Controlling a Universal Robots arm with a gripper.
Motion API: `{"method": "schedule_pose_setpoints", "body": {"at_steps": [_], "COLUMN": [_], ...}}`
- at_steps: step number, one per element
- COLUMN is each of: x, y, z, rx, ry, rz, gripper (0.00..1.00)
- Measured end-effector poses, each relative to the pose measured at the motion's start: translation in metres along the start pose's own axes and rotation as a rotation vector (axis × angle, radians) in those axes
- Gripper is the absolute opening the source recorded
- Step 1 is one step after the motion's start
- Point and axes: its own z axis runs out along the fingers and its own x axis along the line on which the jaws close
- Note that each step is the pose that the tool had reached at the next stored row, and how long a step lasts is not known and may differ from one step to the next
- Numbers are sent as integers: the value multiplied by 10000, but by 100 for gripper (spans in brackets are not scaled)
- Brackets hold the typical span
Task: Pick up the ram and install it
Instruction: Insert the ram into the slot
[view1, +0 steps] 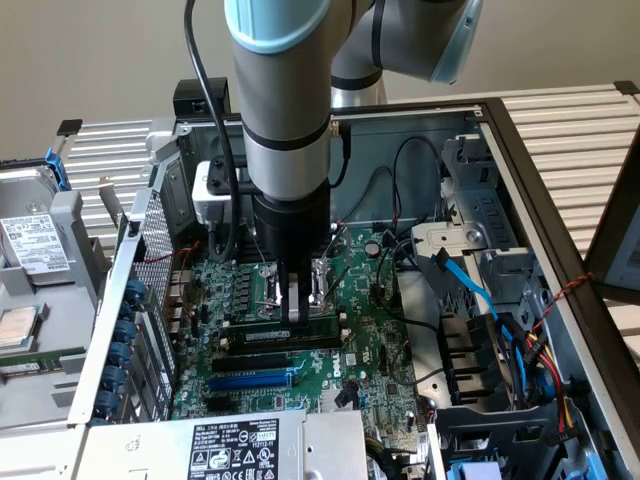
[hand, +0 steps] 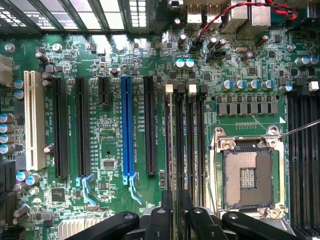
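Note:
The ram (hand: 171, 145) shows edge-on as a thin dark strip running along one of the long black slots with white end clips (hand: 169, 88), beside the processor socket. My gripper (hand: 174, 212) is shut on the ram, one black finger (hand: 161, 217) on each side. In the exterior view the gripper (view1: 298, 312) stands upright, low over the green motherboard (view1: 380, 340). The ram (view1: 262, 324) lies lengthwise under it at slot height. I cannot tell whether the stick is pressed fully into the slot.
The open processor socket (hand: 248, 172) is close beside the slots. The blue expansion slot (hand: 128, 125) and black ones lie on the other side. Cables (view1: 470, 285) and drive cages fill the case at the exterior view's right. A labelled power supply (view1: 235, 450) is at the front.

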Motion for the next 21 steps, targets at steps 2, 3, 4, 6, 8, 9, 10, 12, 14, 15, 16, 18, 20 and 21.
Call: {"method": "schedule_pose_setpoints", "body": {"at_steps": [2, 3, 4, 6, 8, 9, 10, 12, 14, 15, 16, 18, 20, 21], "x": [0, 0, 0, 1, 1, 1, 1, 2, 1, 1, 1, 1, 1, 1], "y": [0, 0, 0, 0, 0, 0, 0, 0, 0, 1, 1, 1, 0, 0], "z": [0, 0, 1, 9, 11, 12, 12, 13, 15, 15, 15, 15, 15, 15], "rx": [-1, -1, -1, 0, 2, 4, 4, 4, 5, 2, 4, 6, 5, 5], "ry": [1, 1, 2, 3, 38, 59, 71, 74, 72, 72, 73, 71, 72, 72], "rz": [0, 0, 0, 0, 1, 1, 1, 1, 1, 3, 3, 3, 1, 1], "gripper": [20, 20, 20, 20, 20, 20, 20, 20, 20, 22, 28, 28, 35, 35]}}
